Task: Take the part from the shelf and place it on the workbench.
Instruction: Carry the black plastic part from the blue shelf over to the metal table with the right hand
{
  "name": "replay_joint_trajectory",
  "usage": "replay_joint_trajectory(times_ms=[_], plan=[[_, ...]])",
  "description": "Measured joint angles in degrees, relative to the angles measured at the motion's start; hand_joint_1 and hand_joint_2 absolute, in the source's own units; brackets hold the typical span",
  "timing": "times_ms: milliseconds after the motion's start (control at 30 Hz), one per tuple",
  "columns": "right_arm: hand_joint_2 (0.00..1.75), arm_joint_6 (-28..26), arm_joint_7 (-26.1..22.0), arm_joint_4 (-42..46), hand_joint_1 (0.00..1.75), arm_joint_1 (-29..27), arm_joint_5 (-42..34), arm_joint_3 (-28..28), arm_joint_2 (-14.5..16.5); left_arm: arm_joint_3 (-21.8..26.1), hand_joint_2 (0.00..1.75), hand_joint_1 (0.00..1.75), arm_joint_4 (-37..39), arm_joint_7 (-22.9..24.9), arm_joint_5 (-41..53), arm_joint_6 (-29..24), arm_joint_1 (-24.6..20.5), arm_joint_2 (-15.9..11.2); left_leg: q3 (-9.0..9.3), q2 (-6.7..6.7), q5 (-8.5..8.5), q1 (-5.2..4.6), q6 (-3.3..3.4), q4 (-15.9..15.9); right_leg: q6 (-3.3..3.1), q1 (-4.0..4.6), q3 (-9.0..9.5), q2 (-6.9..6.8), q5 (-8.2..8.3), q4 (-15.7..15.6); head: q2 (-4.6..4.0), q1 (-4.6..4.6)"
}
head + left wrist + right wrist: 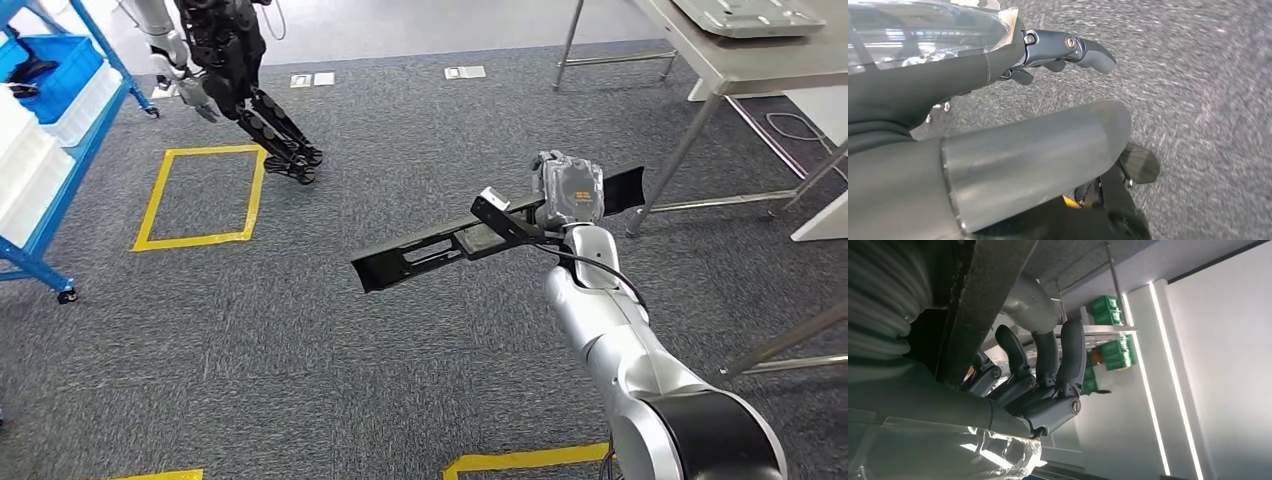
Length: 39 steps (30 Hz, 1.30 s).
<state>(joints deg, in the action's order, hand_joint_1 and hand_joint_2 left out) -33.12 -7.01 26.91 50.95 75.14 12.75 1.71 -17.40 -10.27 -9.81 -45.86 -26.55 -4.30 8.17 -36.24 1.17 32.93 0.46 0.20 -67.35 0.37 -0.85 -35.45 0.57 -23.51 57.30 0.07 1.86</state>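
In the head view my right hand [570, 188] grips a long, flat black part [430, 250] near its right end and holds it level above the carpet, its long end reaching left. The right wrist view has the dark fingers [1048, 365] curled around the black part [988, 295]. The metal workbench [745, 62] stands at the far right, beyond the hand. The blue shelf [62, 150] is at the far left. In the left wrist view my left hand [1063, 50] hangs over the carpet with nothing in it, its thumb [1033, 160] well apart from the fingers.
Another robot [235, 70] stands at the back left beside the shelf. A yellow taped rectangle [200, 195] marks the carpet near it, and more yellow tape [520, 460] lies by my feet. A grey tray [745, 18] lies on the workbench, whose metal legs [675, 165] reach the floor close to the part.
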Motion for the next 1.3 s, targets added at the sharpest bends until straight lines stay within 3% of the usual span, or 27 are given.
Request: replay_joint_trajectory(times_ms=[67, 100, 167, 233, 300, 367, 433, 500, 567, 600, 633, 700, 733, 800, 867, 900, 967, 1033, 1067, 1100, 1133, 1167, 1233, 1300], plan=[[1.75, 0.0, -0.2, 0.0, 1.75, -0.2, 0.0, 0.0, 0.3, 0.0, 0.0, 0.0, 0.0, 0.0, 0.0, 0.0, 0.0, 0.0, -3.52, -1.11, 2.2, 0.04, -0.04, -6.6, -0.21, 0.18, -0.04, 1.41, 0.07, 0.0, 0.0, 0.14], [1.75, 0.0, -0.4, 0.0, 1.75, -0.3, 0.0, 0.0, 0.4, 0.0, 0.0, 0.0, 0.0, 0.0, 0.0, 0.0, 0.1, 0.0, -4.15, -1.27, 1.7, 0.03, 0.09, -7.3, -0.25, 0.26, -0.05, 2.16, 0.1, 0.0, 0.0, 0.16], [1.75, 0.0, -1.1, 0.0, 1.75, -0.4, -0.2, 0.0, 0.5, 0.0, 0.0, 0.0, 0.0, 0.0, 0.0, -0.2, 0.1, 0.0, -2.03, -2.08, -2.22, 0.04, 0.58, -2.0, -0.29, 0.32, -0.02, 3.61, 0.18, 0.1, 0.0, 0.17], [1.75, 0.0, -1.5, 0.0, 1.75, -0.4, 0.0, 0.1, 1.0, 0.0, 0.0, 0.0, 0.0, 0.0, -0.2, -0.5, 0.1, -0.1, 1.54, -4.54, -5.66, 0.1, 1.07, 5.8, -0.17, 0.42, -0.14, 4.95, 0.28, 0.3, 0.0, 0.14], [1.75, 0.0, -1.4, -0.1, 1.75, -0.4, 0.5, 0.4, 1.6, 0.0, 0.0, 0.0, 0.0, 0.0, -0.2, -0.7, 0.1, -0.1, 3.09, -5.73, -6.41, -0.06, 1.32, 9.0, 0.26, 0.32, -0.5, 6.15, 0.54, 0.3, 0.01, 0.15], [1.75, 0.0, -1.4, -0.2, 1.75, -0.5, 0.9, 0.7, 2.0, 0.0, 0.0, 0.0, 0.0, 0.2, -0.3, -0.9, 0.0, 0.0, 3.35, -4.48, -6.71, -0.19, 1.73, 9.6, 0.84, 0.08, -0.95, 6.99, 0.84, 0.2, 0.01, 0.21], [1.75, 0.0, -1.4, -0.3, 1.75, -0.6, 1.0, 0.9, 2.3, 0.0, 0.0, 0.0, 0.0, 0.5, -0.5, -1.3, -0.1, 0.1, 3.56, -3.11, -7.3, -0.03, 2.35, 10.3, 0.95, 0.26, -2.28, 4.8, -0.31, 2.1, 0.0, 0.05], [1.75, 0.0, -1.4, -0.4, 1.75, -0.6, 0.9, 1.1, 2.8, 0.0, 0.0, 0.0, 0.0, 0.9, -0.7, -1.6, -0.1, 0.1, 3.52, -1.68, -7.6, -0.01, 2.66, 10.7, 0.69, 0.42, -5.39, 1.44, -3.47, 8.6, 0.0, -0.33], [1.75, 0.1, -1.6, -0.6, 1.75, -0.8, 0.9, 1.4, 3.3, 0.0, 0.0, 0.0, 0.0, 0.9, -0.7, -1.9, 0.0, 0.1, 3.39, -0.13, -7.61, -0.06, 2.69, 10.7, 0.88, 0.19, -8.63, 0.29, -6.11, 16.0, 0.0, -0.57], [1.75, 0.2, -1.7, -0.8, 1.75, -1.0, 0.9, 1.5, 3.4, 0.0, 0.0, 0.0, 0.0, 0.7, -0.6, -2.0, 0.0, 0.1, 3.36, 0.59, -7.59, -0.06, 2.66, 10.6, 1.24, 0.03, -9.06, 0.05, -6.34, 17.3, 0.0, -0.59], [1.75, 0.2, -1.9, -0.9, 1.75, -1.1, 0.9, 1.6, 3.5, 0.0, 0.0, 0.0, 0.0, 0.2, -0.4, -2.1, 0.1, 0.1, 3.36, 1.26, -7.55, -0.03, 2.61, 10.6, 1.76, -0.14, -8.19, -0.26, -5.69, 16.0, 0.0, -0.64], [1.75, 0.2, -2.1, -0.9, 1.75, -1.2, 0.9, 1.6, 3.7, 0.0, 0.0, 0.0, 0.0, -0.9, -0.2, -2.2, 0.1, 0.1, 3.47, 2.41, -7.37, -0.06, 2.32, 10.6, 2.62, -0.29, -3.54, -2.27, -3.05, 7.7, 0.0, -0.74], [1.75, 0.2, -2.1, -0.9, 1.75, -1.1, 0.9, 1.7, 3.8, 0.0, 0.0, 0.0, 0.0, -1.3, -0.2, -2.2, 0.1, 0.1, 3.47, 2.94, -7.2, -0.23, 2.04, 10.5, 2.7, -0.15, -1.25, -3.44, -1.95, 3.7, 0.0, -0.83], [1.75, 0.2, -1.9, -0.9, 1.75, -1.0, 1.0, 1.8, 4.0, 0.0, 0.0, 0.0, 0.0, -1.8, 0.0, -2.1, 0.2, 0.1, 3.56, 3.98, -6.91, -0.59, 1.48, 10.3, 2.22, 0.12, 0.73, -4.43, -1.08, 0.1, 0.0, -0.73], [1.75, 0.3, -1.6, -0.9, 1.75, -1.0, 1.0, 1.8, 4.0, 0.0, 0.0, 0.0, 0.0, -2.0, 0.1, -1.9, 0.2, 0.1, 3.68, 4.99, -6.65, -0.52, 0.92, 10.2, 1.56, 0.15, 0.58, -3.01, -0.85, 0.1, 0.0, -0.55], [1.75, 0.4, -1.5, -0.8, 1.75, -1.0, 1.0, 1.8, 3.9, 0.0, 0.0, 0.0, 0.0, -2.0, 0.1, -1.8, 0.2, 0.1, 3.55, 4.58, -6.21, -0.3, 0.58, 9.8, 1.3, 0.06, 0.56, -2.37, -0.76, 0.0, 0.0, -0.48], [1.75, 0.6, -1.2, -0.6, 1.75, -0.8, 1.0, 1.8, 3.7, 0.0, 0.0, 0.0, 0.0, -2.0, 0.2, -1.7, 0.2, 0.1, 1.98, 1.91, -3.75, 0.1, -0.05, 6.2, 0.6, -0.21, 0.62, -1.19, -0.56, -0.1, 0.0, -0.26], [1.75, 0.9, -0.9, -0.4, 1.75, -0.7, 1.0, 1.8, 3.7, 0.0, 0.0, 0.0, 0.0, -2.0, 0.3, -1.6, 0.4, 0.1, -1.59, -0.61, 0.01, 0.26, -0.26, -1.6, 0.2, -0.16, 0.59, 0.02, -0.51, -0.1, 0.0, 0.0], [1.75, 1.0, -0.7, -0.4, 1.75, -0.8, 1.1, 1.8, 3.6, 0.0, 0.0, 0.0, 0.0, -2.0, 0.3, -1.6, 0.5, 0.1, -3.38, -1.0, 1.24, 0.25, -0.27, -5.2, 0.1, -0.07, 0.58, 0.74, -0.48, 0.0, 0.0, 0.08], [1.75, 1.1, -0.5, -0.4, 1.75, -0.8, 1.1, 1.8, 3.4, 0.0, 0.0, 0.0, 0.0, -2.0, 0.3, -1.6, 0.5, 0.1, -4.44, -1.13, 1.4, 0.25, -0.2, -7.0, 0.06, 0.01, 0.57, 1.47, -0.45, 0.0, 0.0, 0.11], [1.75, 1.2, -0.3, -0.3, 1.75, -0.9, 1.2, 1.8, 3.3, 0.0, 0.0, 0.0, 0.0, -2.0, 0.3, -1.5, 0.5, 0.1, -4.46, -1.23, 0.46, 0.26, -0.05, -6.6, 0.03, 0.06, 0.58, 2.22, -0.41, 0.0, 0.0, 0.13], [1.75, 1.3, -0.2, -0.3, 1.75, -0.9, 1.2, 1.8, 3.1, 0.0, 0.0, 0.0, 0.0, -2.1, 0.2, -1.4, 0.5, 0.1, -3.29, -1.47, -1.44, 0.27, 0.16, -3.9, 0.01, 0.08, 0.6, 2.94, -0.38, 0.1, 0.0, 0.14], [1.75, 1.4, 0.2, 0.0, 1.75, -0.9, 1.2, 1.8, 2.7, 0.0, 0.0, 0.0, 0.0, -2.2, 0.1, -1.2, 0.6, 0.0, 0.48, -3.58, -5.16, 0.41, 0.6, 4.0, 0.12, 0.18, 0.53, 4.28, -0.34, 0.2, 0.0, 0.15], [1.75, 1.6, 0.6, 0.2, 1.75, -0.6, 1.3, 1.8, 2.3, 0.0, 0.0, 0.0, 0.0, -2.4, 0.0, -1.0, 0.6, 0.0, 2.59, -5.51, -6.28, 0.44, 0.82, 8.5, 0.52, 0.17, 0.1, 5.44, -0.12, 0.3, 0.0, 0.05]])
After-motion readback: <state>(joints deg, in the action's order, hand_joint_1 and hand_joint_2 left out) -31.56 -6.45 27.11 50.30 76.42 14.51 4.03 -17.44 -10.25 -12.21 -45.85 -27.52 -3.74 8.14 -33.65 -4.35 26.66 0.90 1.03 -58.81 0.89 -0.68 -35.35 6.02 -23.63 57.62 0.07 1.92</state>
